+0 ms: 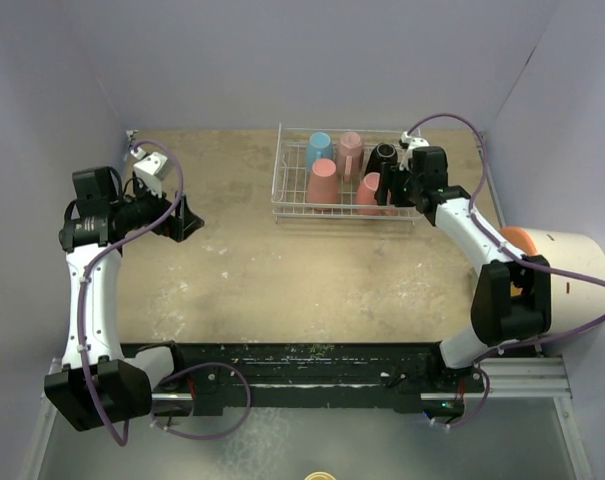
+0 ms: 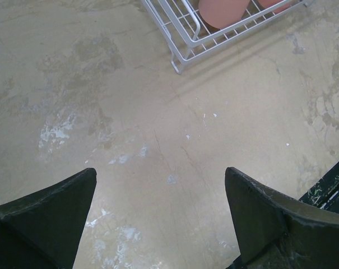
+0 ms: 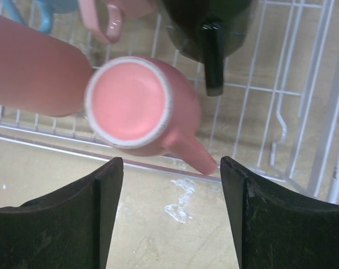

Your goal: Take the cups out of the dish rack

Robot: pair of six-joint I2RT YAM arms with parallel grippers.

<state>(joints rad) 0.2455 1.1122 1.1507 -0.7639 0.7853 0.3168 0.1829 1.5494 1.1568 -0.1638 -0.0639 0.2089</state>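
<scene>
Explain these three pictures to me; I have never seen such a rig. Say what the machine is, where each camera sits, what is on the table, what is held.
It is a robot: two arms bolted to the near edge of a table. The wide picture looks down from above and behind them. The other two come from cameras on the wrists; the dark wedges are each arm's own fingers. On the table stands a wire dish rack with five mugs: a light blue mug, a black mug and three pink mugs. A white cylinder with an orange end sits at the right. The left gripper hangs open over bare table. The right gripper is open at the rack, close to the handle of one pink mug. Nothing is held.
</scene>
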